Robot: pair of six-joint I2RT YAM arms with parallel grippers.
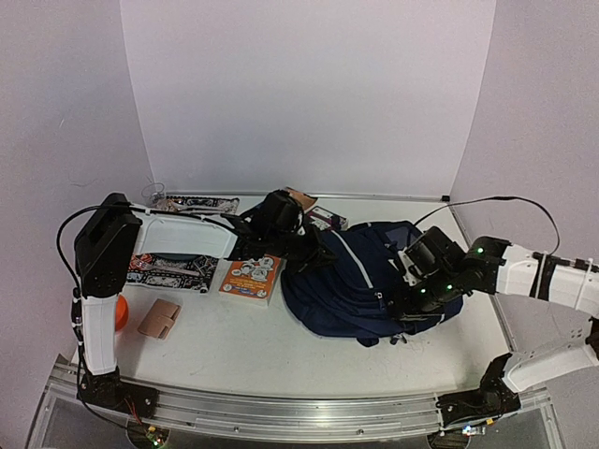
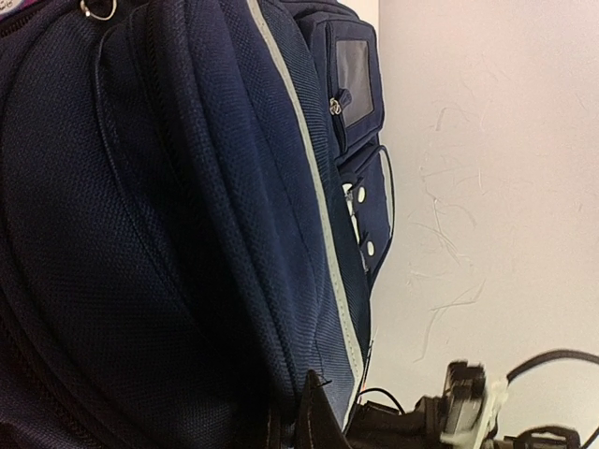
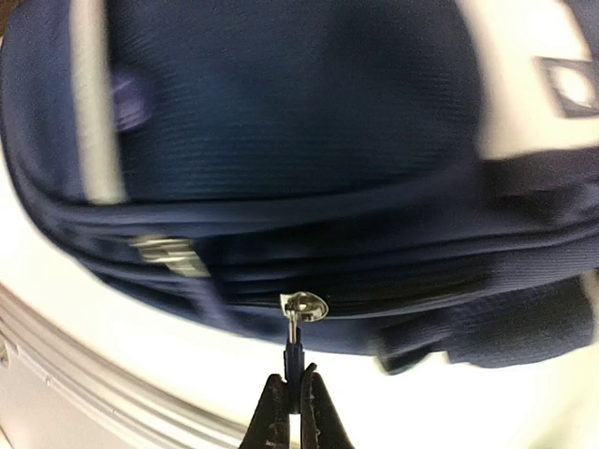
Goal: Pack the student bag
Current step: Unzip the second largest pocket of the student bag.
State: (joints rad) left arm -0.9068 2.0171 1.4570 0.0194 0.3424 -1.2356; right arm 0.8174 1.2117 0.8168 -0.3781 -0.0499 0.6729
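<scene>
My right gripper (image 3: 298, 398) pinches the shiny teardrop zipper pull (image 3: 304, 307) at the 4 o'clock edge of the student bag (image 1: 360, 281), a coarse navy weave slumped mid-tabletop (image 1: 243, 346). My left gripper (image 1: 314, 254) is clenched at its 9 o'clock edge.

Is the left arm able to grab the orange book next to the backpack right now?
Probably yes: the orange book lies uncovered beside the left hand. But that hand seems shut on the student bag, so it must let go first.
</scene>
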